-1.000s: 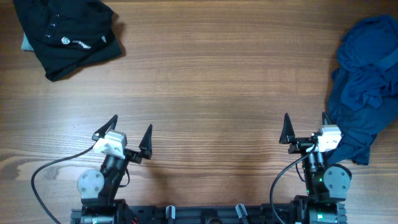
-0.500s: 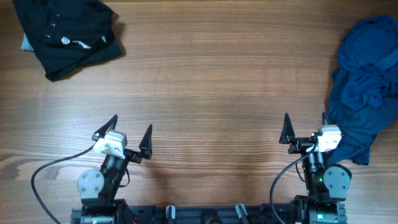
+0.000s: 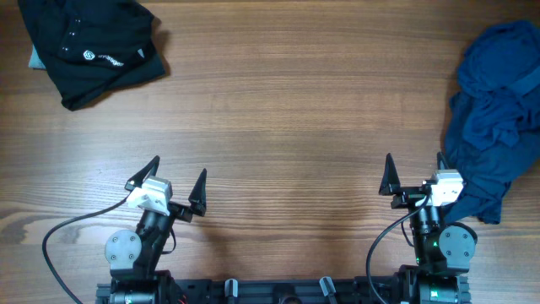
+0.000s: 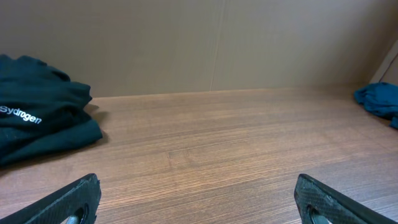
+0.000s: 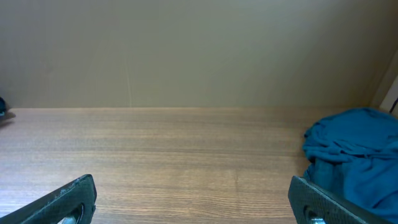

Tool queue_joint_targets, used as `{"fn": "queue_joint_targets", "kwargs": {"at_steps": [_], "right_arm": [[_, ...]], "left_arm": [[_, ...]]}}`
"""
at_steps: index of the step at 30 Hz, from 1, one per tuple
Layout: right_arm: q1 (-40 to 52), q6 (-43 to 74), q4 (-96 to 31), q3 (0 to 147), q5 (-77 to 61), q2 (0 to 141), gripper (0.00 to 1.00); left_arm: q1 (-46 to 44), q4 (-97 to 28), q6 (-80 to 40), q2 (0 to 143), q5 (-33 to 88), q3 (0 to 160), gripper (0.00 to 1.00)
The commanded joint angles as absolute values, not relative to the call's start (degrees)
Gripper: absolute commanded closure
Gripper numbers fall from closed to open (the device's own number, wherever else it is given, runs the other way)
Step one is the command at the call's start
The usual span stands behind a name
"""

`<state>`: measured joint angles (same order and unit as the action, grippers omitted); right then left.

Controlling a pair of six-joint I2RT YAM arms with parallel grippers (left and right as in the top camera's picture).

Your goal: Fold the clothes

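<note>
Both claws are held wide open and empty near the front of the table (image 3: 287,110): left claw (image 3: 180,166), right claw (image 3: 413,159). The blue clothes (image 3: 494,110) are heaped in a crumpled pile at the right edge, just beside the right claw. If the heap is grabbed blind, several layers are likely to be pinched together. Cloth could also be dragged off the edge. The dark garment (image 3: 89,42) at the far left corner lies well apart.
</note>
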<state>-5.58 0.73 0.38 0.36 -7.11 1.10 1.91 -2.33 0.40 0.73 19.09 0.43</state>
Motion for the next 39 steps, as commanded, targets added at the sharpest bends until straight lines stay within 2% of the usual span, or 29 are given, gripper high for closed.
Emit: {"fn": "queue_joint_targets", "kwargs": {"at_steps": [1,14,22,30,33,36,39], "right_arm": [[-5.91,0.14,0.56,0.3,-7.77,0.91,0.0],[-5.91,0.14,0.58,0.3,-7.77,0.91,0.0],[-5.91,0.14,0.58,0.3,-7.77,0.91,0.0],[-5.91,0.47,1.26,0.3,-8.69,0.91,0.0],[-5.91,10.92,1.45,0.3,-19.14,0.91,0.0],[-5.91,37.01,1.93,0.3,-29.43,0.91,0.0],[-5.91,55.42,1.89,0.3,-31.66,0.95,0.0]], "left_arm": [[2.26,-2.63,1.28,0.38,18.35,0.32,0.0],[2.26,-2.63,1.23,0.38,18.39,0.32,0.0],[2.26,-2.37,0.82,0.38,30.76,0.32,0.0],[2.26,-2.37,0.84,0.38,31.7,0.32,0.0],[2.26,-2.37,0.86,0.38,31.68,0.32,0.0],[2.26,-2.37,0.86,0.38,31.68,0.32,0.0],[2.26,-2.37,0.86,0.38,31.68,0.32,0.0]]}}
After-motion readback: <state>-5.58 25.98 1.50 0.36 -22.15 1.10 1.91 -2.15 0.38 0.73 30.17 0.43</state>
